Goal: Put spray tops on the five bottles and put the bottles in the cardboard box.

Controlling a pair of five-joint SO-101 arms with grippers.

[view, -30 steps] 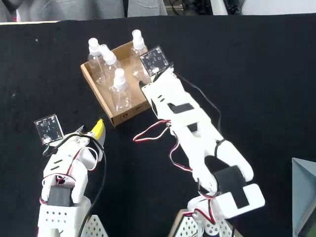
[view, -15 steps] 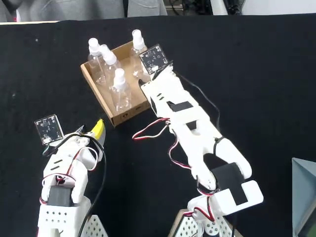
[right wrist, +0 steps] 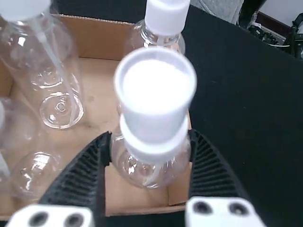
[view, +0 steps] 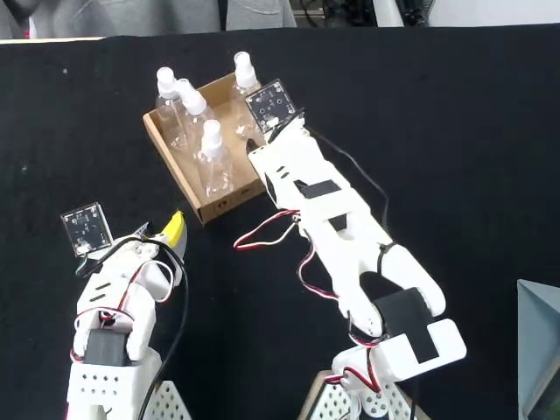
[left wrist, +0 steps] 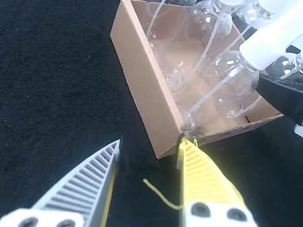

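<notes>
We see right gripper (right wrist: 150, 137) opening around capped bottle (right wrist: 154, 90) inside cardboard box (right wrist: 94, 33); left gripper (left wrist: 150, 144) spread apart just outside its corner.

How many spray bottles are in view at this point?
5 bottles, all in the cardboard box: two at its left corner, one mid-box, one at the far corner, and a bottle between the right gripper's opening fingers, largely covered by that arm from above.

No words, numbers or signs can be read here. The cardboard box (view: 214, 208) has a small dark mark on its outer wall, but it is too tiny and blurry to make out.
</notes>
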